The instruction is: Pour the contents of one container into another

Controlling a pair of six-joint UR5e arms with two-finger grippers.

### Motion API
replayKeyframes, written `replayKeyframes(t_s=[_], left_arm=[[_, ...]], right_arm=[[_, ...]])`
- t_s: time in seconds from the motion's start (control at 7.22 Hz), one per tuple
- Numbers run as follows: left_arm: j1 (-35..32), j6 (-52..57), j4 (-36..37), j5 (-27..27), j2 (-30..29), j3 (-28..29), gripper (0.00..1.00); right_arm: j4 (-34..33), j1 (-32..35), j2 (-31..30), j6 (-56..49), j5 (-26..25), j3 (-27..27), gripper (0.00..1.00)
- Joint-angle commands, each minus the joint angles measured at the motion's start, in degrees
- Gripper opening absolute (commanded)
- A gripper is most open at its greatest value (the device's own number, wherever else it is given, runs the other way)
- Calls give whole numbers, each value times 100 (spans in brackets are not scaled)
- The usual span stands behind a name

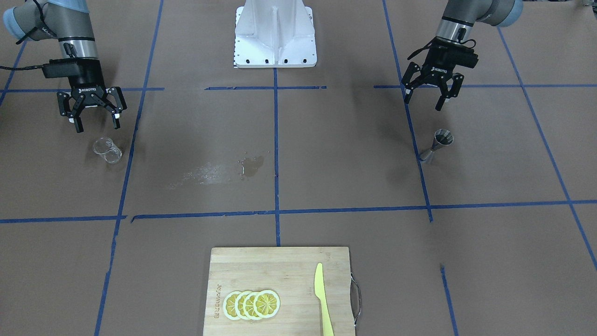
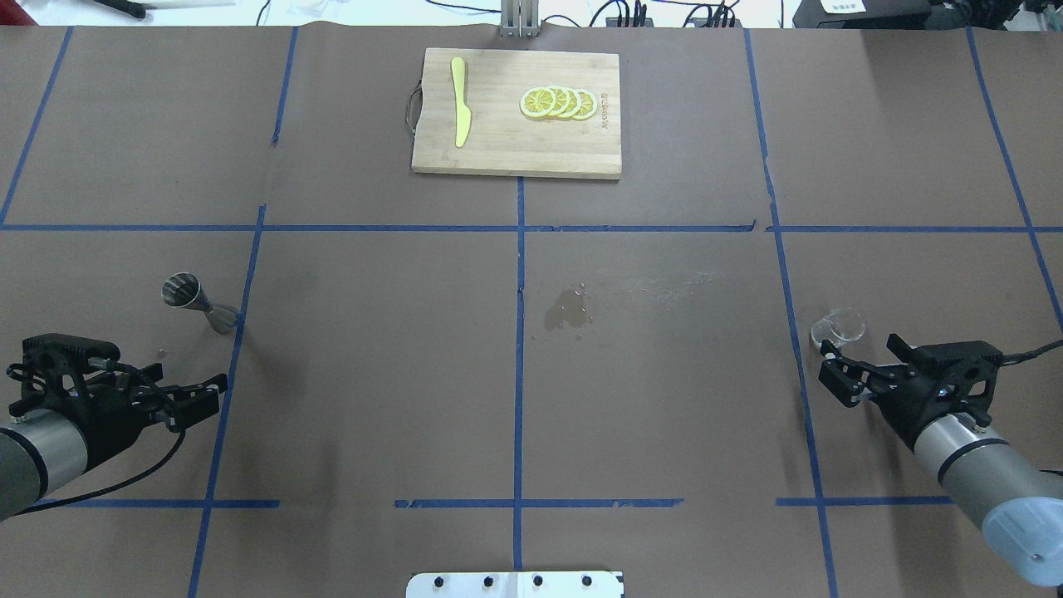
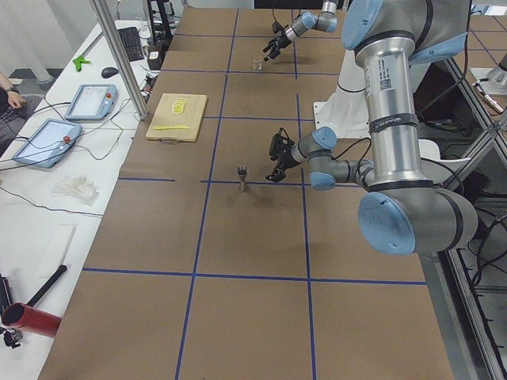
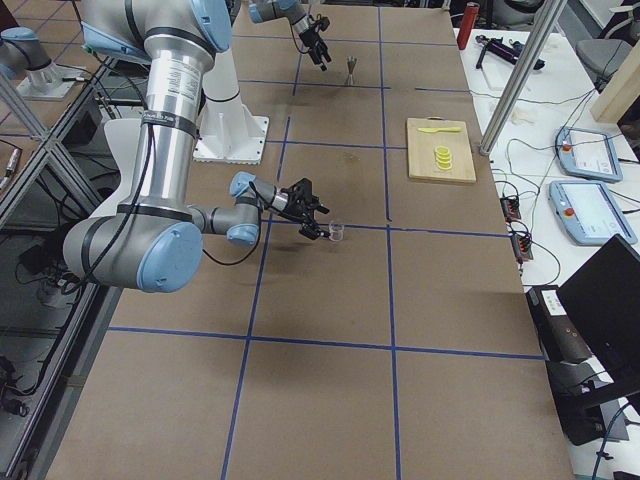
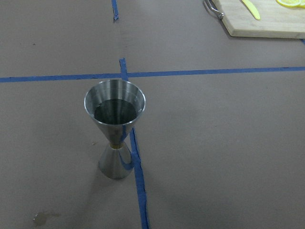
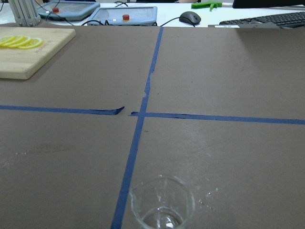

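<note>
The clear glass measuring cup (image 1: 107,150) stands upright on the brown table, just in front of my right gripper (image 1: 97,127). That gripper is open and holds nothing. In the right wrist view the cup (image 6: 162,205) sits at the bottom edge and looks nearly empty. The steel jigger (image 1: 436,147) stands upright near my left gripper (image 1: 423,103), which hangs open and empty a little behind it. In the left wrist view the jigger (image 5: 115,129) holds dark liquid in its upper cone. From overhead, the jigger (image 2: 195,301) is at the left and the cup (image 2: 839,328) at the right.
A wooden cutting board (image 2: 498,149) with lemon slices (image 2: 558,102) and a yellow knife (image 2: 460,112) lies at the far middle of the table. A wet spill (image 2: 569,309) marks the table centre. The white robot base (image 1: 275,37) stands on the robot's side.
</note>
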Motion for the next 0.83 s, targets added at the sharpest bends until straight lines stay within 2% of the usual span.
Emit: replayKeyframes(t_s=[0.0,0.14,0.42,0.69], left_arm=[[-9,0,39,-492,57,-259,100],[-9,0,188,-808,188,-470,100],[-53,0,958,-1607,435,-1137,100],[-79,-9,2196,-2145,435,-1778,100]], right_arm=[[-18,7,-396,0,957,366,100],[-53,24,-685,0,1571,742,100],[-236,251,-1240,9,3090,1525,100],[-1715,1461,-1146,0,5057,2437,100]])
